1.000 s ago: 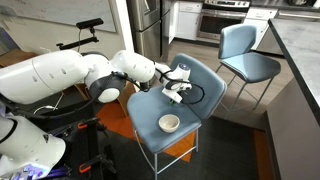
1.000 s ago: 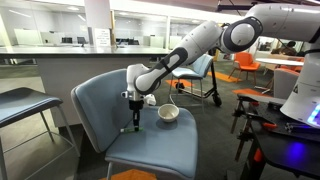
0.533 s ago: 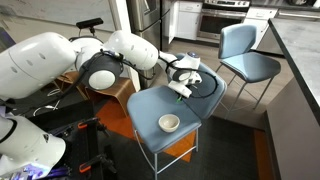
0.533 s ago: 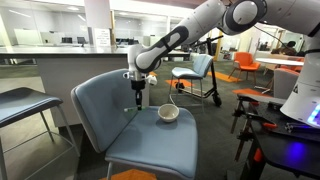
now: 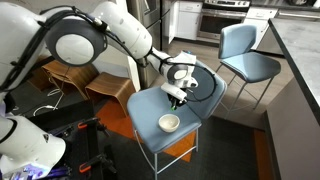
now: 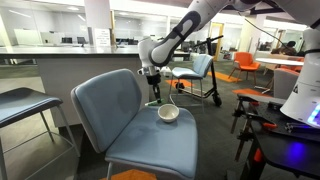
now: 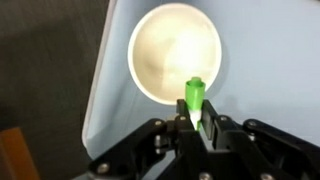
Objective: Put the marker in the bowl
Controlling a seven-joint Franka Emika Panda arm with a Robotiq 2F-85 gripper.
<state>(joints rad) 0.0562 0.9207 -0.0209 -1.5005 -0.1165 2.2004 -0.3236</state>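
My gripper (image 7: 192,122) is shut on the marker (image 7: 194,98), a short green pen that points toward the white bowl (image 7: 176,55) in the wrist view. In both exterior views the gripper (image 5: 178,92) (image 6: 154,92) hangs above the blue chair seat (image 5: 150,108), a little behind the bowl (image 5: 169,123) (image 6: 168,113). The marker (image 6: 155,97) lies nearly level in the fingers, clear of the seat. The bowl looks empty.
The chair backrest (image 6: 105,100) stands behind the seat (image 6: 150,150). A second blue chair (image 5: 243,50) stands further back. A wooden stool (image 5: 110,88) and dark equipment (image 6: 280,140) stand near the chair.
The arm has lifted the marker off the seat and carried it toward the bowl; it now hangs close to the bowl's far side.
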